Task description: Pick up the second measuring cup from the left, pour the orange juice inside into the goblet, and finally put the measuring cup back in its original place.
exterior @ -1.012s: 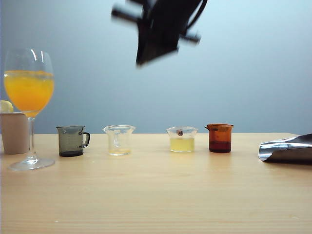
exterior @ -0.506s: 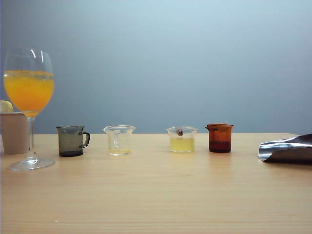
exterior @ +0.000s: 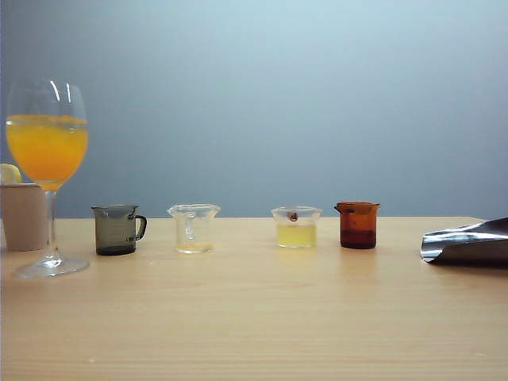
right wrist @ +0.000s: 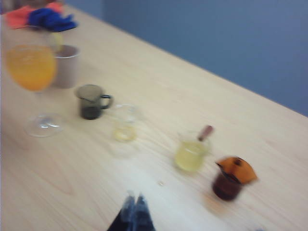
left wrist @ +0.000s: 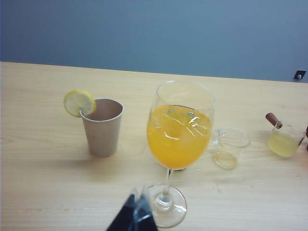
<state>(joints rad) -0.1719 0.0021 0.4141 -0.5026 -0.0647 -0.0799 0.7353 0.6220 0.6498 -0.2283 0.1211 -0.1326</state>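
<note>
The surface (exterior: pixel 254 317) carries a row of four small cups with a goblet (exterior: pixel 48 159) at the left end. In the exterior view the goblet stands upright, its bowl more than half full of orange juice (exterior: pixel 48 151). Just behind it stands a paper cup (exterior: pixel 24 216) with a lemon slice (left wrist: pixel 79 102) on its rim.

From left to right the row reads: a grey handled cup (exterior: pixel 117 229), the second measuring cup (exterior: pixel 194 228), a clear cup (exterior: pixel 296 226) holding pale yellow liquid, and an amber cup (exterior: pixel 358 225) holding dark liquid. The second measuring cup stands upright on the surface between the grey handled cup and the clear cup, apart from both. It holds only a thin orange-yellow residue at its bottom.

A crumpled foil object (exterior: pixel 467 242) lies at the right edge of the exterior view.

Neither arm appears in the exterior view. The left end effector (left wrist: pixel 136 216) shows at the edge of the left wrist view, just beside the goblet's foot in that picture; its fingers are together and grip nothing. The right end effector (right wrist: pixel 134 215) shows in the blurred right wrist view above the surface, well apart from the cups; its fingers are together and empty.
</note>
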